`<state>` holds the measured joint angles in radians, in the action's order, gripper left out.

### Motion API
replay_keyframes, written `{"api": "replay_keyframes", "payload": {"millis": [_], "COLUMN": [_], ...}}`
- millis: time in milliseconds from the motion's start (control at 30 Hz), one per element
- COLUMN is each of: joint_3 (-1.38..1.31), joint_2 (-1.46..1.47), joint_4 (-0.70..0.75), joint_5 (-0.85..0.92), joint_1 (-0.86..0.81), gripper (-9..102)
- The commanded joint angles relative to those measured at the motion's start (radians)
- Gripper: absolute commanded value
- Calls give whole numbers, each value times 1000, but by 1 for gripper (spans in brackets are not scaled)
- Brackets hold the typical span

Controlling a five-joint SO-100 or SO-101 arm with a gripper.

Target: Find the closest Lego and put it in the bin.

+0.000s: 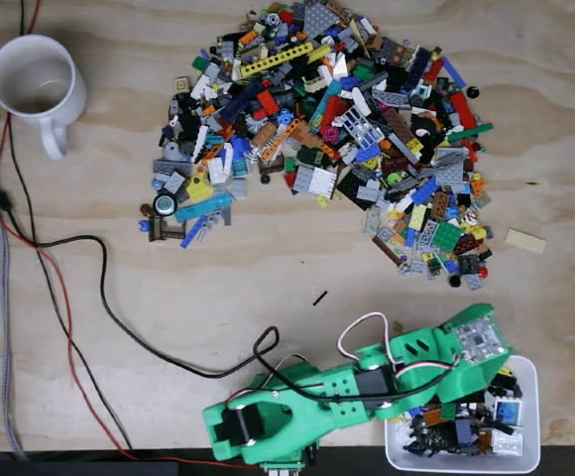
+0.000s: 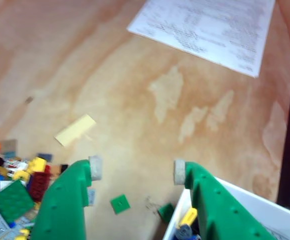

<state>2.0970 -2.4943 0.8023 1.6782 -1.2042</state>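
The gripper [image 2: 136,170] hangs spread and empty over the white bin's [image 2: 245,205] rim. One bin [image 1: 527,451] sits on the counter [image 1: 119,278], holding mixed Lego bricks. Beyond it, one large Lego pile [image 1: 337,129]; a small green plate [image 2: 120,204] lies nearest the bin. One white mug [image 1: 35,84] stands far off.

Fixed view is getting even, soft overhead light; the mug [image 1: 32,81] is casting only a faint shadow, no glare. Wrist view is running warmer and motion-blurred: the printed sheet [image 2: 205,27] is smearing unreadable, green fingers [image 2: 65,200] staying soft.
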Motion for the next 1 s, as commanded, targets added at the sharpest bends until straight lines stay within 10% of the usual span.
{"api": "replay_keyframes", "payload": {"millis": [0, 267, 967], "joint_3": [40, 440, 380], "joint_2": [-192, -624, -551], "joint_4": [14, 97, 314], "joint_5": [-14, -29, -107], "joint_1": [379, 822, 1032], "gripper": [21, 22, 22]}}
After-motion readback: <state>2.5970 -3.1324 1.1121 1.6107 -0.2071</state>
